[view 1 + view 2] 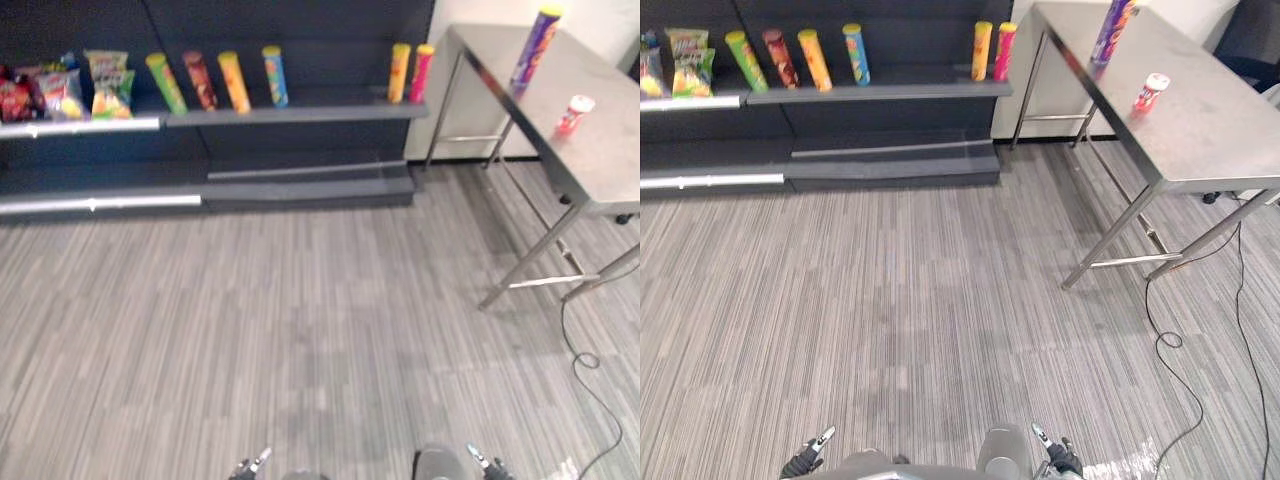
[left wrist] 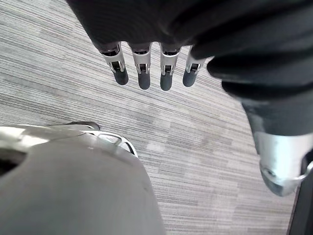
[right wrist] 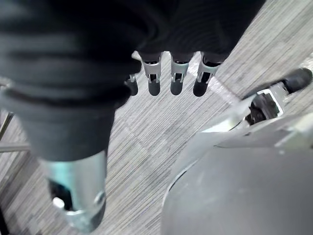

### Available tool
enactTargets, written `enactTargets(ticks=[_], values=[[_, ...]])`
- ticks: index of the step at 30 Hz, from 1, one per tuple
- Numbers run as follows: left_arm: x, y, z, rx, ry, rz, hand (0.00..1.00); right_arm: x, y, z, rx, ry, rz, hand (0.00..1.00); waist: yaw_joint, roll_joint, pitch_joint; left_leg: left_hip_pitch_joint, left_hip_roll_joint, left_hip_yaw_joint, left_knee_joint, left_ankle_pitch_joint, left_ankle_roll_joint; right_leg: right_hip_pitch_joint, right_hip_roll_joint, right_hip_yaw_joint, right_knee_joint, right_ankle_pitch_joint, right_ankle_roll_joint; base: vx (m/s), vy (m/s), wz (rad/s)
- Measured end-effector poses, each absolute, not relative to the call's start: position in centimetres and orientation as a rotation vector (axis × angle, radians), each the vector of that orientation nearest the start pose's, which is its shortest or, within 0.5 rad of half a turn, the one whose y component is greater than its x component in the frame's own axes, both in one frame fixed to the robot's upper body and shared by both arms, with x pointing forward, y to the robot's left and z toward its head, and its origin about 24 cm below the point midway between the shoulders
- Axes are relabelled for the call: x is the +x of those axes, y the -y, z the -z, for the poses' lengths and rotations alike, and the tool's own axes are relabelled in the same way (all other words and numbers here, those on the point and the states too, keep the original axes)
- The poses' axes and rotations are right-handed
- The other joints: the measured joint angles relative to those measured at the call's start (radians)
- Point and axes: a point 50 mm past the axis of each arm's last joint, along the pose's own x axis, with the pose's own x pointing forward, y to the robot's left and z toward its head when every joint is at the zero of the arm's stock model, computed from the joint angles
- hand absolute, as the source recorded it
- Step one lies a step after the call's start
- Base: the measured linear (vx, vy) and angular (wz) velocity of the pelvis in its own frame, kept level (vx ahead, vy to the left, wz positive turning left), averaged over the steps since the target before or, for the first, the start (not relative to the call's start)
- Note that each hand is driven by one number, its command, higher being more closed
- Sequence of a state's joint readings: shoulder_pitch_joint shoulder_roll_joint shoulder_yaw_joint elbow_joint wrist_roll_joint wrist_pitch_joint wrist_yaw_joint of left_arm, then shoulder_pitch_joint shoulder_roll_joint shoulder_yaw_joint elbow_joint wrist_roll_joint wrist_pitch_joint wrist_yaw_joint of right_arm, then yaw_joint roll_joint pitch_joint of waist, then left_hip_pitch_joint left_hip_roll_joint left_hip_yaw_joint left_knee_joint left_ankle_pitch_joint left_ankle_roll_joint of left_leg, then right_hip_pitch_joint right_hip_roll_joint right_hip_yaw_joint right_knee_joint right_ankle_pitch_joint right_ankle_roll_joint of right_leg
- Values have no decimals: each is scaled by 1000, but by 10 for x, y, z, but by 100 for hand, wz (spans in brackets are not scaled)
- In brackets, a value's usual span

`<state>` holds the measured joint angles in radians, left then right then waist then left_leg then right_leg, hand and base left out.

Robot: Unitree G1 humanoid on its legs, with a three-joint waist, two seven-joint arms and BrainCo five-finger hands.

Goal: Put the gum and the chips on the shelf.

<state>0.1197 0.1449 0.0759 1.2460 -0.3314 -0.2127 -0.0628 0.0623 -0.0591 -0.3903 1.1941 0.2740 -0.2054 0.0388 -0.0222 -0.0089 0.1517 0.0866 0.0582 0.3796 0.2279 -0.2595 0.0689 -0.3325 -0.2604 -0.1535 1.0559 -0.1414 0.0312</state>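
A tall purple chips can (image 1: 535, 45) stands upright on the steel table (image 1: 610, 160) at the right. In front of it on the same table is a small red and white gum tub (image 1: 574, 113). The dark shelf (image 1: 300, 115) runs along the far wall to the left of the table. My left hand (image 2: 143, 73) hangs low over the floor, fingers straight and holding nothing. My right hand (image 3: 176, 81) hangs the same way, open and empty. Both hands (image 1: 805, 462) (image 1: 1060, 456) are far from the table and the shelf.
Several upright chip cans (image 1: 235, 82) stand along the shelf, two more (image 1: 410, 72) at its right end. Snack bags (image 1: 60, 92) fill the shelf's left part. A lower shelf board (image 1: 300, 188) runs beneath. Grey striped floor (image 1: 300, 320) lies between me and the shelf.
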Motion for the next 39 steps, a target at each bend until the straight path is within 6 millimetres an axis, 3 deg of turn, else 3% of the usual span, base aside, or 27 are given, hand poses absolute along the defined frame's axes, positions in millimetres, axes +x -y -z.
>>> enactTargets(ticks=[2, 4, 5, 6, 7, 8, 9, 12, 14, 16, 17, 19, 21, 25, 26, 28, 30, 32, 33, 34, 35, 36, 39], values=[[51, -218, 168, -213, -1102, -362, 0, 81, 218, 161, 363, -946, 541, 0, -9, 6, 8, 67, -4, -1, -47, -5, -6, -39, 16, -79, -81, -56, -2, 360, -101, 5], [51, -216, 168, -246, -1092, -385, 0, 81, 218, 161, 359, -944, 531, 0, -11, 7, 13, 98, 7, -7, -52, -18, -26, -59, 38, -130, -273, -53, 2, 328, -199, 31], [51, -216, 168, -267, -1082, -398, 0, 79, 218, 161, 355, -945, 529, 0, -11, 10, 15, 116, 21, -9, -56, -48, -68, -61, 56, -139, -443, -25, 28, 338, -256, 43], [52, -217, 167, -279, -1072, -413, 0, 76, 216, 161, 350, -950, 524, 0, -9, -3, 22, 147, 23, -7, -73, -90, -127, -49, 60, -139, -632, 70, 16, 353, -262, 35], [53, -215, 168, -293, -1070, -420, 0, 77, 217, 161, 349, -946, 523, 0, -4, 1, 35, 171, 36, -7, -79, -103, -150, -36, 78, -148, -628, 100, -40, 361, -245, -3], [50, -207, 170, -328, -1078, -430, 0, 82, 224, 158, 327, -928, 520, 0, -2, 34, 35, 171, 74, 6, -86, -89, -153, -22, 121, -166, -650, 98, -38, 326, -223, -25], [51, -205, 170, -337, -1074, -431, 0, 88, 225, 156, 325, -901, 513, 0, -4, 49, 34, 169, 80, 20, -87, -71, -156, -36, 132, -165, -625, 49, -39, 299, -215, -26], [54, -202, 170, -349, -1066, -434, 0, 86, 224, 156, 328, -905, 515, 0, -6, 39, 38, 201, 99, 17, -83, -21, -175, -37, 136, -172, -540, -49, -56, 305, -253, 2], [55, -201, 169, -379, -1050, -459, 0, 83, 223, 157, 330, -911, 517, 0, -6, 42, 33, 203, 120, 14, -47, 12, -181, -8, 146, -185, -543, -78, -62, 209, -178, 14], [56, -201, 169, -422, -1030, -500, 0, 80, 224, 157, 329, -916, 520, 0, -5, 48, 23, 128, 172, -29, 124, 24, -180, 29, 168, -202, -576, -89, -69, 203, -198, 16], [58, -202, 169, -442, -1013, -515, 0, 80, 224, 157, 329, -918, 518, 0, -6, 49, 20, 30, 214, -95, 323, 62, -185, 56, 183, -212, -600, -94, -76, 178, -168, 7], [60, -206, 167, -477, -982, -542, 0, 81, 223, 157, 329, -916, 516, 0, 0, 44, 24, -133, 272, -182, 660, 211, -165, 110, 210, -208, -618, -114, -92, 190, -102, -11], [58, -207, 167, -512, -969, -573, 0, 81, 222, 157, 332, -915, 515, 0, 7, 38, 27, -215, 287, -178, 837, 190, -154, 168, 223, -178, -622, -144, -106, 274, -55, -32], [65, -207, 165, -511, -935, -563, 0, 84, 221, 157, 332, -908, 509, 0, 34, 35, 28, -367, 243, -128, 832, 83, -146, 266, 227, -132, -683, -159, -109, 251, 26, -38], [66, -207, 164, -514, -923, -565, 0, 85, 220, 157, 339, -904, 511, 0, 48, 32, 28, -405, 238, -99, 739, 68, -127, 290, 227, -107, -700, -162, -101, 275, 99, -54], [65, -207, 164, -507, -919, -564, 0, 86, 217, 157, 344, -904, 506, 0, 58, 27, 26, -419, 215, -77, 497, 69, -126, 320, 212, -84, -706, -175, -78, 304, 146, -46], [64, -207, 164, -492, -921, -558, 0, 89, 212, 157, 340, -901, 481, 0, 56, 19, 20, -407, 164, -91, 171, 119, -133, 362, 181, -51, -706, -217, -36, 382, 215, -36], [58, -206, 165, -491, -940, -561, 0, 91, 208, 157, 340, -901, 462, 0, 62, 21, 9, -393, 135, -98, 1, 185, -145, 382, 162, -4, -711, -245, 0, 502, 329, -60], [51, -206, 166, -489, -963, -569, 0, 89, 205, 159, 348, -913, 462, 0, 66, 12, -8, -377, 111, -119, 0, 279, -136, 404, 144, 34, -735, -256, 17, 629, 418, -71], [44, -207, 168, -493, -984, -586, 0, 87, 202, 160, 358, -926, 465, 0, 67, 10, -29, -372, 91, -120, 5, 290, -115, 416, 127, 50, -757, -254, 19, 596, 326, -54], [38, -214, 167, -463, -997, -587, 0, 78, 194, 164, 381, -966, 465, 0, 56, -28, -71, -377, 59, -93, 33, 238, -87, 430, 99, 86, -798, -224, 20, 722, 377, -33], [36, -218, 167, -448, -1011, -585, 0, 76, 189, 166, 395, -983, 460, 0, 52, -43, -90, -379, 44, -80, 78, 208, -66, 433, 79, 128, -805, -174, 39, 590, 290, -19], [37, -220, 168, -423, -1036, -560, 0, 71, 189, 168, 412, -995, 468, 0, 54, -49, -102, -340, 23, -78, 122, 177, -38, 402, 64, 205, -676, -52, 45, 471, 263, -21]])
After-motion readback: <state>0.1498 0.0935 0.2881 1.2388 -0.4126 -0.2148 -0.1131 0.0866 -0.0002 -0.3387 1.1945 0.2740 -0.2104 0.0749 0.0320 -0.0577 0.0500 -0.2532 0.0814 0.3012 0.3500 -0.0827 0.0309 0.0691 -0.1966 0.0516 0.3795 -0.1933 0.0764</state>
